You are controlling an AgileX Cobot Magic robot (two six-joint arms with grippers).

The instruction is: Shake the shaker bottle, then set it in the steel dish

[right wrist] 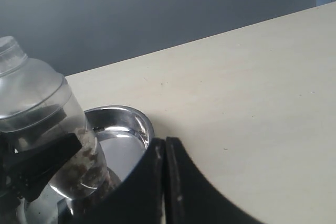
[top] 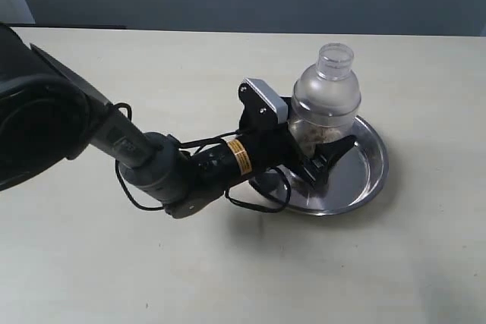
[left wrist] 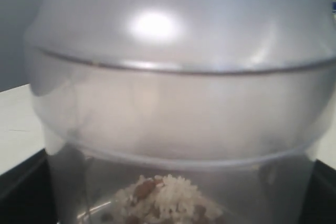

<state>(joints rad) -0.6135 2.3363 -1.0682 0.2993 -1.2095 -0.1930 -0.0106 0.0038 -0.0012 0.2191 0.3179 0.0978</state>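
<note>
On your left gripper [top: 320, 136] the jaws stand released, spread wide on either side of the shaker bottle [top: 326, 96]. The bottle stands upright in the steel dish [top: 368, 176] on the surface [top: 152, 263]. Your right gripper [right wrist: 164, 145] has its jaws clenched and empty, near the dish.

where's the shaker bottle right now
Right of centre in the exterior view, the shaker bottle stands upright in the steel dish, with the left gripper straddling it.
</note>
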